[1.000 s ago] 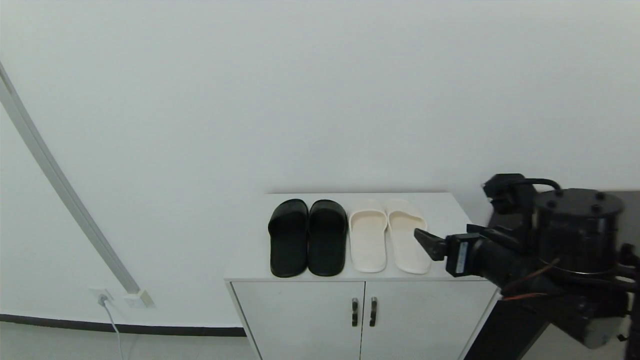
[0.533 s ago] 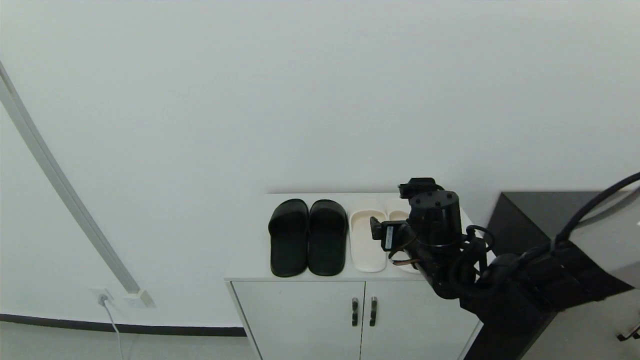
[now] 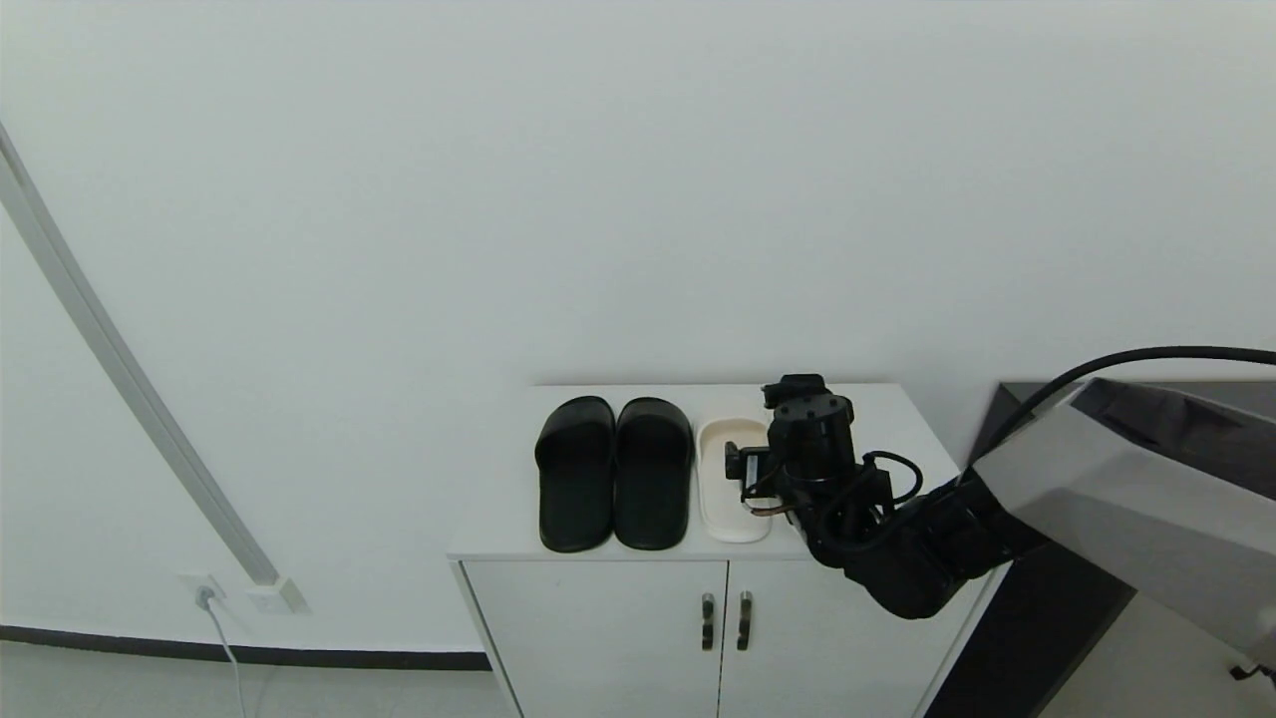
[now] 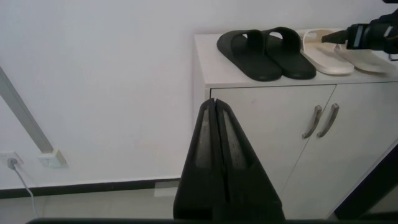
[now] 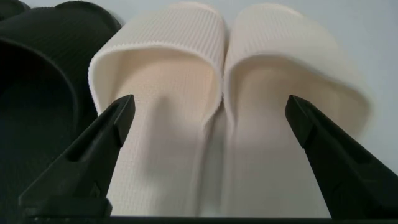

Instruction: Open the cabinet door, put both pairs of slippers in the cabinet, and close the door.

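WHITE CABINET, DOORS SHUT. The cabinet [image 3: 493, 534] stands with both doors [image 3: 598, 638] closed. On its top we see two pairs of slippers lined up along the front edge, heels to that edge and toes toward the back. The black slippers [image 3: 613, 474] sit left of the middle. The white slippers [image 3: 733, 484] lie just beside them toward the right edge, the two white ones touching along their inner sides.

Our right hand [image 5: 209, 104] hangs over the white pair from the front edge, fingers spread wide with one tip over each slipper and nothing held. Our left hand [image 4: 216, 106] is low and well apart from the cabinet, off its front left corner, fingers pressed together and empty. The two door handles [image 3: 725, 620] sit side by side at the centre seam, with neither hand on them.

We judge the step in hand to be a grasp on the white pair, though the doors are not yet open. To do it well, we would centre the hand on the line where the two slippers meet and lower it until both tips pass the outer rims. Then we would squeeze so the touching inner sides are pinched together. A lopsided grip would likely leave one slipper behind or nudge the black pair.
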Robot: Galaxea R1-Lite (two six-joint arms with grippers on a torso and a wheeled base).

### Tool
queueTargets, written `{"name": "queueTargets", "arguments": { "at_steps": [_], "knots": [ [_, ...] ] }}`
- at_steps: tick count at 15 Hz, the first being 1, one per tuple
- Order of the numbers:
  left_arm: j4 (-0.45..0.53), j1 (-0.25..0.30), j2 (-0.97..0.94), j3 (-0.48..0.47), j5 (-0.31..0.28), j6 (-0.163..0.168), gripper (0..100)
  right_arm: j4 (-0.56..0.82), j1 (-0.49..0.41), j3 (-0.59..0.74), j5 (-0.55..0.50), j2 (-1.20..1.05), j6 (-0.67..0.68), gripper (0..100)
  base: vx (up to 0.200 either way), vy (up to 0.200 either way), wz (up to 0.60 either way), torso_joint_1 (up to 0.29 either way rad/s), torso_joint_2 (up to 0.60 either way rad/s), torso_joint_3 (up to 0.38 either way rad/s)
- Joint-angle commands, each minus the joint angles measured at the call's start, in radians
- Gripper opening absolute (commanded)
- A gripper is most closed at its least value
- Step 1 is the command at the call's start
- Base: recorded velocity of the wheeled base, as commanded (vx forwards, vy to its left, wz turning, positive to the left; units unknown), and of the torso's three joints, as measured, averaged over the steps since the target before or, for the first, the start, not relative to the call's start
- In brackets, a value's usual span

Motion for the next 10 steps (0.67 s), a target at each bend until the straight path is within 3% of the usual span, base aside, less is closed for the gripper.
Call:
{"name": "queueTargets", "arguments": {
  "at_steps": [1, 8, 9, 10],
  "knots": [
    [0.0, 0.0, 0.0, 0.0, -0.001, -0.001, 0, 0.004, -0.023, -0.084, 0.002, 0.085, -0.001, 100, 0.0, 0.0, 0.0, 0.0, 0.0, 0.0],
    [0.0, -0.001, 0.0, 0.0, -0.001, -0.004, 0, 0.09, -0.05, -0.232, 0.003, 0.151, -0.001, 100, 0.0, 0.0, 0.0, 0.0, 0.0, 0.0],
    [0.0, 0.0, 0.0, 0.0, -0.001, -0.004, 0, 0.09, -0.048, -0.233, 0.003, 0.151, -0.001, 0, 0.0, 0.0, 0.0, 0.0, 0.0, 0.0],
    [0.0, 0.0, 0.0, 0.0, -0.001, -0.004, 0, 0.09, -0.048, -0.233, 0.003, 0.151, -0.001, 0, 0.0, 0.0, 0.0, 0.0, 0.0, 0.0]
  ]
}}
